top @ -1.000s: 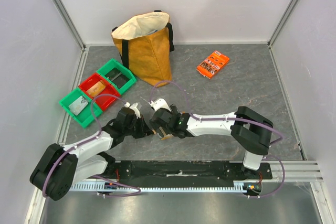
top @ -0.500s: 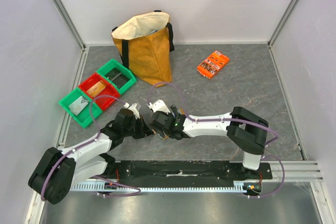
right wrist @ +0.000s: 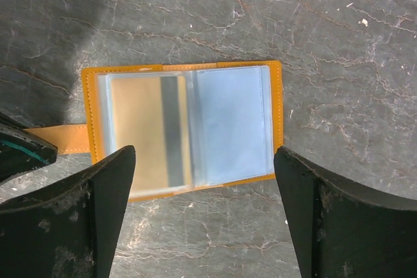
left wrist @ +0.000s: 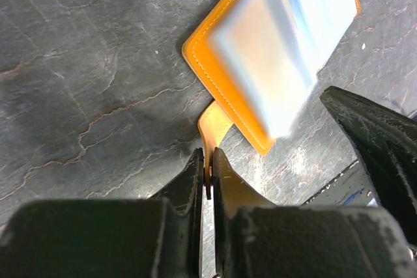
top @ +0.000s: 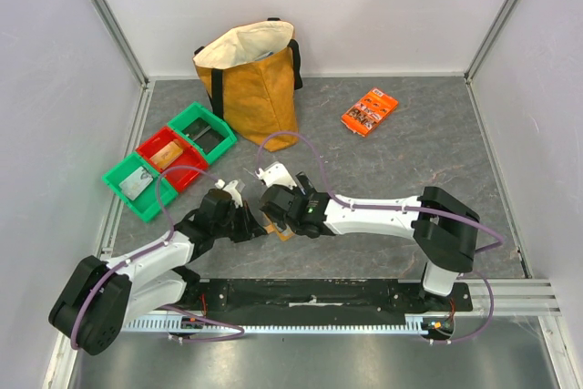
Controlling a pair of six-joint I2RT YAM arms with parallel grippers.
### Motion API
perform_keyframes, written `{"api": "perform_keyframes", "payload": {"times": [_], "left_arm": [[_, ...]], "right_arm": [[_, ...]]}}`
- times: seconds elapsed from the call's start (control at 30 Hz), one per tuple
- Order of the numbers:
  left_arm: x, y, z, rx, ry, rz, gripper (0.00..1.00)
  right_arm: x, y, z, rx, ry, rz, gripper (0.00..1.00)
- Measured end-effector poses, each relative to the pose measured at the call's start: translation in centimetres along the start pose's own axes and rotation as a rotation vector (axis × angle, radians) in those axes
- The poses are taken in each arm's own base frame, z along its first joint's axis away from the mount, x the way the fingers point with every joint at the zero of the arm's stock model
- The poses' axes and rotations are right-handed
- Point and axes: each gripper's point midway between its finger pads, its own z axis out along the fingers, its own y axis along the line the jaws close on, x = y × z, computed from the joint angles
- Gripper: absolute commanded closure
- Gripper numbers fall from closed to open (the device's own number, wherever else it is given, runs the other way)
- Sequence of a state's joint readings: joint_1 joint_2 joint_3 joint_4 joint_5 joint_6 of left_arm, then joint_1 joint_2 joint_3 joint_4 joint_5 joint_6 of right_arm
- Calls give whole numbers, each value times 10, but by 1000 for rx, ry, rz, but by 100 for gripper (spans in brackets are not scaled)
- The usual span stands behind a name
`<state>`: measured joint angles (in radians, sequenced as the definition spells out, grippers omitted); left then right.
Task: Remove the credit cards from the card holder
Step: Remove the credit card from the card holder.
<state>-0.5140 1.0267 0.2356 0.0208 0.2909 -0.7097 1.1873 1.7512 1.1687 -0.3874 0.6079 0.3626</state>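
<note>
The card holder (right wrist: 186, 128) lies open and flat on the grey table, orange-tan with pale blue-grey pockets. Its left pocket holds a tan credit card (right wrist: 146, 128) with a dark stripe. Its right pocket (right wrist: 231, 125) looks empty. My right gripper (right wrist: 203, 154) is open and hovers just above the holder, one finger on each side. My left gripper (left wrist: 208, 174) is shut on the holder's strap tab (left wrist: 215, 125), low at the table. In the top view both grippers meet near the table's front, left (top: 244, 222) and right (top: 273, 211), mostly hiding the holder (top: 281, 230).
A yellow-brown tote bag (top: 250, 88) stands at the back. An orange printed packet (top: 369, 111) lies back right. Three small bins, green, red and green (top: 168, 157), sit at the left with flat items inside. Walls enclose the table on three sides.
The right arm has shifted a little, its elbow out to the right and its gripper slightly back over the holder. The left arm has held still on the tab.
</note>
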Motion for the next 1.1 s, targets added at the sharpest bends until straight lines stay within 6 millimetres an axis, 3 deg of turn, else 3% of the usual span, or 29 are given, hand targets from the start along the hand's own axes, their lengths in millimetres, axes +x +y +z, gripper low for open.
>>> {"api": "perform_keyframes", "payload": {"times": [0.37, 0.7, 0.83, 1.1], "left_arm": [[2, 1, -1, -5, 7, -3, 98], [3, 2, -2, -2, 5, -1, 98], [4, 2, -2, -2, 6, -2, 98], [4, 1, -3, 3, 3, 0, 98]], "right_arm": [[2, -3, 0, -4, 17, -25, 7], [19, 23, 16, -104, 76, -55, 11], [29, 26, 24, -104, 104, -72, 13], [30, 32, 24, -131, 108, -70, 14]]}}
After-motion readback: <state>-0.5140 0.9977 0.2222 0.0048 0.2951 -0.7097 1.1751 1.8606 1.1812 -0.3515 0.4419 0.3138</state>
